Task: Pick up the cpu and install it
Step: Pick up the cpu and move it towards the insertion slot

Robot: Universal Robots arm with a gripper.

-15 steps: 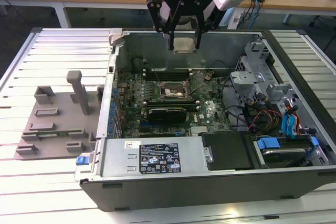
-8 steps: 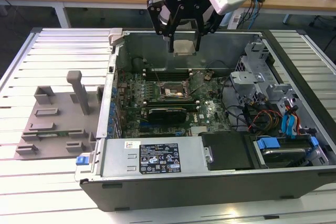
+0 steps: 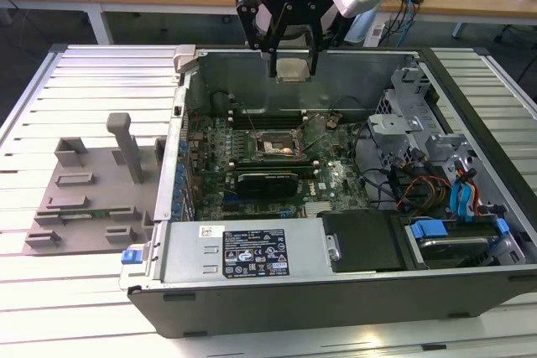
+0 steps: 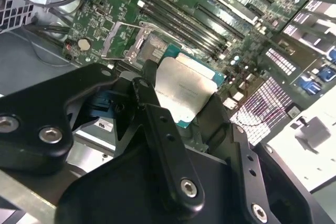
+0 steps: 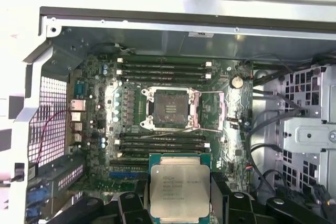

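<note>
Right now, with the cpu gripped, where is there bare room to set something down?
The slatted table is bare between the computer case and the exterior view's left edge, beyond the grey fixture plate. Inside the case it is crowded: memory slots flank the open socket, and cables fill the drive side. The gripper holds the cpu.
</note>
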